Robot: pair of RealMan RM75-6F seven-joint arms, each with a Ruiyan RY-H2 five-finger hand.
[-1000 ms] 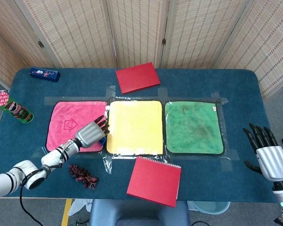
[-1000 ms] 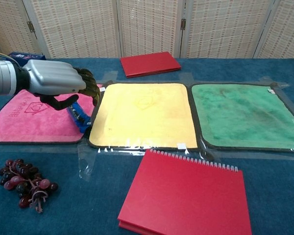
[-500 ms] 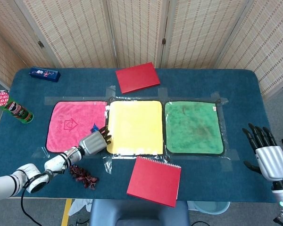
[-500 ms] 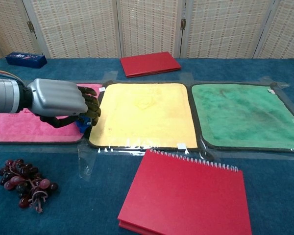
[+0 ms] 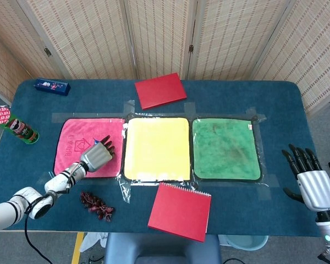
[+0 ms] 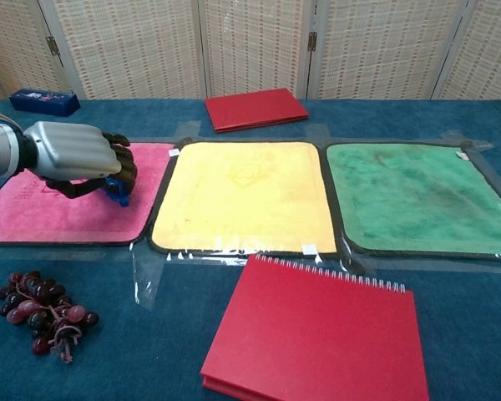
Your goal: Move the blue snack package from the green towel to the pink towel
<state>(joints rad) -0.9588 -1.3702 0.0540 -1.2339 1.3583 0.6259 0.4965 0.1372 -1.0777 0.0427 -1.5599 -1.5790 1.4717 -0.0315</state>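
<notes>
Left robot hand point(image 6: 79, 157) sits over the pink towel point(image 6: 42, 205) near its right edge, fingers curled around the blue snack package point(image 6: 117, 190), which is just above the cloth. The green towel point(image 5: 226, 148) lies bare toward the tabletop's right. Right robot hand point(image 5: 311, 179) hangs off the right edge, fingers spread, holding nothing.

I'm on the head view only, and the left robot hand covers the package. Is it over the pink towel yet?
Observer: Yes. The chest view shows the package as a bit of blue under the left robot hand, over the pink towel, near its right edge.
Operator: Does the hand have it?
Observer: The dark fingers curl down around it.
Operator: Is it down on the towel?
Observer: Its lower edge seems to meet the towel, but I cannot tell for sure.
</notes>
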